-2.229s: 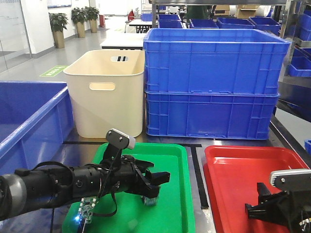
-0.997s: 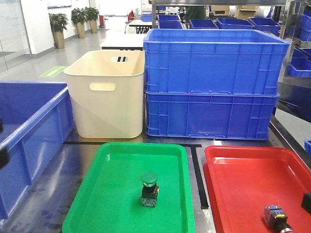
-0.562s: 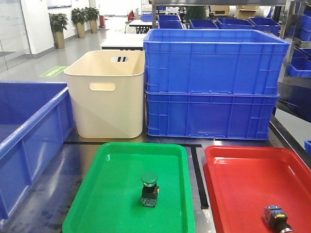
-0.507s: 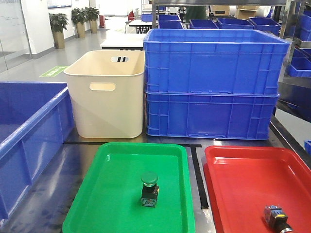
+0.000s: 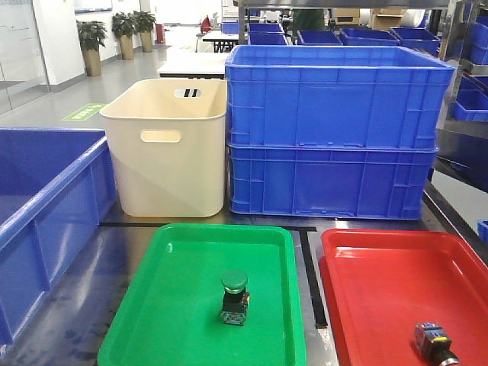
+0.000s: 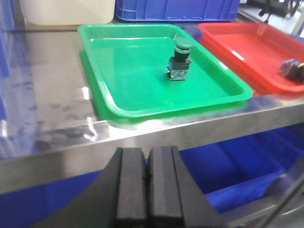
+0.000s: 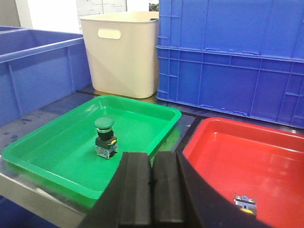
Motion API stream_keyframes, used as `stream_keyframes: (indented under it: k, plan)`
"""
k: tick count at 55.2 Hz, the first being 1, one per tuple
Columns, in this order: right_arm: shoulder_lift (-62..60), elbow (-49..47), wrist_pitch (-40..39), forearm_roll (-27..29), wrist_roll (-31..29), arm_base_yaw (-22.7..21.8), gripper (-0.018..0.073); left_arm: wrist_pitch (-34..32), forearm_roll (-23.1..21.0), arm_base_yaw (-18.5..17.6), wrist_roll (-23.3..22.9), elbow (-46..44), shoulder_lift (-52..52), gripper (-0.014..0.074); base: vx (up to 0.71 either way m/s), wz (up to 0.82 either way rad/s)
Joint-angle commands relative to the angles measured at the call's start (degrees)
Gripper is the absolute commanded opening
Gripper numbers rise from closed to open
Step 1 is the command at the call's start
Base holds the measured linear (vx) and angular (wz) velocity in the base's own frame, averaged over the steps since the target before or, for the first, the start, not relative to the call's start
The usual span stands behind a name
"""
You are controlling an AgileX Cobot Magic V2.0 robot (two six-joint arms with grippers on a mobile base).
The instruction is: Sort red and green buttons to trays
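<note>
With both buttons lying in their trays, the closed left gripper (image 6: 147,178) and right gripper (image 7: 153,183) risk only bumping the green tray (image 6: 118,71) rim.

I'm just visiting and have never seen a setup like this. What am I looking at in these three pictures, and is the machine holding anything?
It is a two-armed robot, photographed by three of its own cameras. One camera looks forward over a steel table; the other two sit on the wrists, just behind each claw. The dark shape at the bottom of each wrist picture is that claw: the left gripper and the right gripper. Both are pressed shut with nothing between them.

On the table lie a green tray and a red tray. The green button stands upright in the green tray. The other button lies on its side in the red tray. Behind stand a cream bin and stacked blue crates.
</note>
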Motion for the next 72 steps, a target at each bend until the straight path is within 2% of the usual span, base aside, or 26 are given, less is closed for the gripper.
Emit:
stream_keyframes:
  k: [1, 7, 9, 19, 23, 28, 31, 38, 72]
  plan:
    - [0.3, -1.7, -4.0, 0.3, -0.3, -0.1, -0.0013, -6.3, 3.5, -0.3, 1.0, -1.5, 0.3, -0.0006, 0.00, 0.00]
    - [0.3, -1.7, -4.0, 0.3, -0.3, -0.1, -0.0013, -15.0, 8.6, 0.3, 1.0, 2.0, -1.1, -0.0006, 0.00, 0.00]
    - [0.3, -1.7, -4.0, 0.3, -0.3, -0.1, -0.0013, -17.1, 8.8, 1.4, 1.0, 3.7, -2.2, -0.0006, 0.00, 0.00]
    - [0.3, -1.7, -4.0, 0.3, -0.3, -0.1, -0.0013, -23.8, 3.4, 11.9, 1.0, 16.7, -12.2, -0.0006, 0.00, 0.01]
    - [0.3, -1.7, -4.0, 0.3, -0.3, -0.1, -0.0013, -26.2, 1.4, 14.8, 0.9, 21.6, -15.9, -0.0006, 0.00, 0.00]
    - [0.4, -1.7, -3.9, 0.3, -0.3, -0.1, -0.0013, -28.5, 0.4, 16.6, 0.7, 26.4, -17.8, -0.0006, 0.00, 0.00]
    - [0.3, -1.7, -4.0, 0.3, -0.3, -0.1, -0.0013, -29.5, 0.6, 16.6, -1.5, 28.3, -17.7, -0.0006, 0.00, 0.00]
    - [0.3, -1.7, -4.3, 0.3, -0.3, -0.1, -0.0013, -27.1, 2.1, 16.5, -2.5, 28.1, -17.9, -0.0006, 0.00, 0.00]
    - [0.3, -1.7, -4.2, 0.3, -0.3, -0.1, -0.0013, -27.1, 2.0, 16.5, -2.5, 28.1, -17.8, -0.0006, 0.00, 0.00]
